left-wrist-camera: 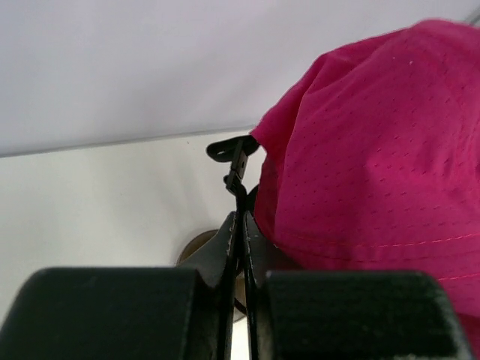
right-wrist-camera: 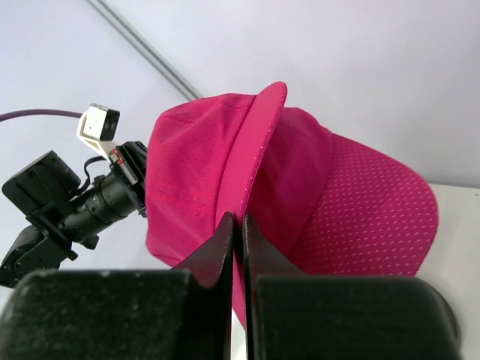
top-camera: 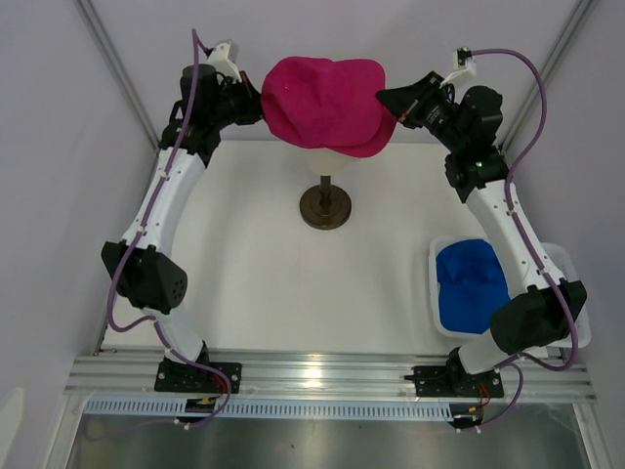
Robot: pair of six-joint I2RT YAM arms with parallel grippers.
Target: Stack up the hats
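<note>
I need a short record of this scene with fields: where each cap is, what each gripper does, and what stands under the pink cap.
pink cap: held between both grippers, over the mannequin head
left gripper: shut on the black strap at the cap's back
right gripper: shut on a fold of the pink cap
mannequin head: cream, mostly hidden by the cap, on a dark round stand
cap touching head: cannot tell
blue cap: lying in the white basket, beside the right arm
</note>
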